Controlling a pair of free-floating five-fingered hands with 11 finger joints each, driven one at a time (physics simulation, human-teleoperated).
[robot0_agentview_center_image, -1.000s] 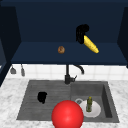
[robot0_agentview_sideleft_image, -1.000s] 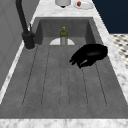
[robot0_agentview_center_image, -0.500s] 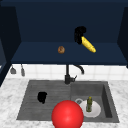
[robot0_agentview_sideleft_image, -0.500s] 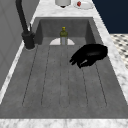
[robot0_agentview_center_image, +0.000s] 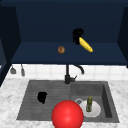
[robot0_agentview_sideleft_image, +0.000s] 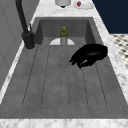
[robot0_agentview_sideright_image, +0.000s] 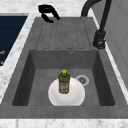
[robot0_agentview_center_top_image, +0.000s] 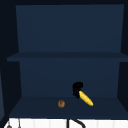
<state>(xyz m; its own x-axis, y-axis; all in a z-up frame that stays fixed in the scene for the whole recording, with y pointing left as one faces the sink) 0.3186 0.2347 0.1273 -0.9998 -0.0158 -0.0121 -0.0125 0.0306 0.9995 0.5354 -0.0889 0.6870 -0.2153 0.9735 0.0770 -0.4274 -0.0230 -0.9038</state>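
Corn cob gripped in the curled right hand (robot0_agentview_center_image: 77, 35) above the shelf (robot0_agentview_center_image: 37, 53); bottle (robot0_agentview_sideright_image: 64, 82) label unreadable

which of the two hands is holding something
The right hand, up in the cabinet, grips a yellow corn cob. The left hand hovers over the sink's draining board with nothing in it.

The robot is just two hands with no arms and no body. Both are black all over, like shiny plastic gloves. The left hand (robot0_agentview_center_image: 42, 97) looks like a dark blob at 8 o'clock; up close its fingers (robot0_agentview_sideleft_image: 78, 60) are long and thin. The right hand (robot0_agentview_center_image: 78, 35), at 1 o'clock, is the same plain black.
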